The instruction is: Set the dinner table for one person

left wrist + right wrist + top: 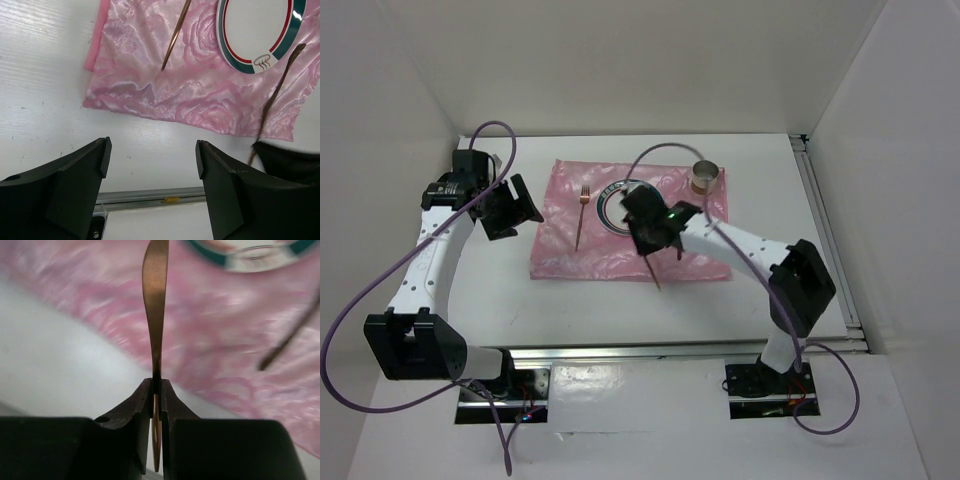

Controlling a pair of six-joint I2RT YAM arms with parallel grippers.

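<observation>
Table: I see the white rectangular dinner table (pixel 620 315), silver-railed, under the shiny pink cloth placemat (pixel 560 255).
Right gripper (pixel 156 382): clamped on a slim copper-coloured utensil (pixel 155 300), above the placemat's near part.
Left gripper (pixel 152 150): jaws wide apart, empty, left of the placemat.
Fork: copper-coloured fork (pixel 582 215), on the placemat's left part.
</observation>
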